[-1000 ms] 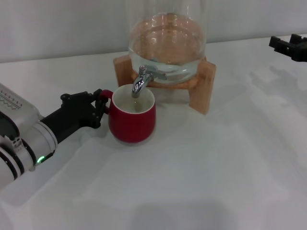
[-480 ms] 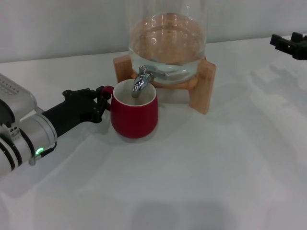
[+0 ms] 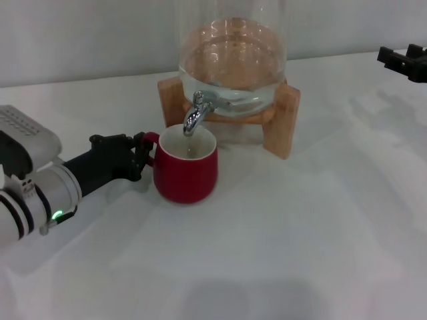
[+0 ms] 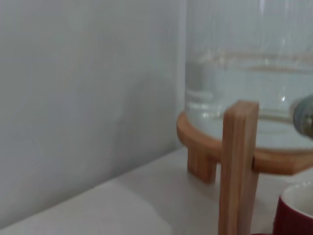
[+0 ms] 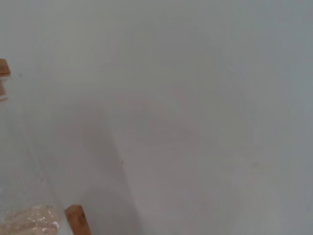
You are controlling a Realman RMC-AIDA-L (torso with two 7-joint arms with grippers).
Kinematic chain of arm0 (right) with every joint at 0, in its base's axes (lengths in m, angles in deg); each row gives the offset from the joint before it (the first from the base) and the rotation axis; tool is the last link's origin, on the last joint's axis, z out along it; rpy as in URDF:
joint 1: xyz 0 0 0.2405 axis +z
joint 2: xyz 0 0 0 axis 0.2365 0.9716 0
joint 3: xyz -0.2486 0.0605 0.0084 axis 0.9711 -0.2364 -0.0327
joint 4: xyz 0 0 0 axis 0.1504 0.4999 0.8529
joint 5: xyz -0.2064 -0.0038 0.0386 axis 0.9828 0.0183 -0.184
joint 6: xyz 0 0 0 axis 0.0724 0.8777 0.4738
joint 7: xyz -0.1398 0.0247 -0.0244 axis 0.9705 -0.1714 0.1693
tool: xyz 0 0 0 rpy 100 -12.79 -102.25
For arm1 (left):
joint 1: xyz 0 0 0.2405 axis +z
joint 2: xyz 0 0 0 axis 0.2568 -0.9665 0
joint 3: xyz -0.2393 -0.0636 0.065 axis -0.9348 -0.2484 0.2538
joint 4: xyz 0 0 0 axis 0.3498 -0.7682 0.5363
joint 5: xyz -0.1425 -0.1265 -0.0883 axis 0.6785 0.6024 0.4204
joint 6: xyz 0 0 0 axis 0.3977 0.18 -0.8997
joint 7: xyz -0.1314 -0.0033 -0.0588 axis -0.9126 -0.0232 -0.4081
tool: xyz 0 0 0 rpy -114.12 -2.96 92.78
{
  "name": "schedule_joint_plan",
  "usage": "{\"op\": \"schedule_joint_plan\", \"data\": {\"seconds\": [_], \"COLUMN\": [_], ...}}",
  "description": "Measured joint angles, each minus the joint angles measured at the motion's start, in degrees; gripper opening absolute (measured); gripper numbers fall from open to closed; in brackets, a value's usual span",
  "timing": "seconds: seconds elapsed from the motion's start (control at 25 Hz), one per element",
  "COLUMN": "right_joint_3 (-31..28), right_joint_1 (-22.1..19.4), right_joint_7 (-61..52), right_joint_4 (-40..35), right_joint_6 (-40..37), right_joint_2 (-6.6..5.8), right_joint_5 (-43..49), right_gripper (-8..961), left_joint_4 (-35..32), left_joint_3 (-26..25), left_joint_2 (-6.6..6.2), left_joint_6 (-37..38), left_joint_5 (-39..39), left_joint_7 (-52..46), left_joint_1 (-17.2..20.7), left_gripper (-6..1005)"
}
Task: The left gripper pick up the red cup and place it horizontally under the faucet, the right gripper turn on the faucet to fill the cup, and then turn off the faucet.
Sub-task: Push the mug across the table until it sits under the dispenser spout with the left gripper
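The red cup [image 3: 185, 168] stands upright on the white table, directly below the spout of the chrome faucet [image 3: 194, 115]. My left gripper [image 3: 140, 155] reaches in from the left at table height, shut on the cup's small loop handle [image 3: 151, 139]. In the left wrist view only a corner of the red cup [image 4: 296, 213] and a blurred bit of the faucet [image 4: 306, 115] show. My right gripper [image 3: 403, 61] hangs far off at the back right edge, its two black prongs apart and holding nothing. I see no water stream at the spout.
The glass water jar [image 3: 233, 57] sits on a wooden stand [image 3: 281, 123] just behind the cup. The stand's leg [image 4: 238, 164] is close to my left wrist camera. A wall runs behind the table [image 3: 280, 240].
The cup and my left gripper have come down slightly, staying under the spout. My right gripper has stayed where it was.
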Motion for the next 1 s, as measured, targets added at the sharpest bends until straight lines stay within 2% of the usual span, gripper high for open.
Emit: {"op": "schedule_joint_plan", "data": {"seconds": [0.36, 1.0], "right_joint_3": [0.02, -0.16], "right_joint_1": [0.93, 0.82], "right_joint_7": [0.26, 0.80], "right_joint_4": [1.32, 1.47], "right_joint_6": [-0.15, 0.06], "right_joint_2": [0.00, -0.06], "right_joint_5": [-0.01, -0.61], "right_gripper": [735, 735], "left_joint_4": [0.86, 0.74], "left_joint_3": [0.08, -0.64], "left_joint_2": [0.21, 0.25], "left_joint_6": [3.69, 3.36], "left_joint_5": [-1.77, -0.46], "left_joint_7": [0.45, 1.77], "left_joint_1": [-1.12, -0.66], "left_gripper": [121, 117]}}
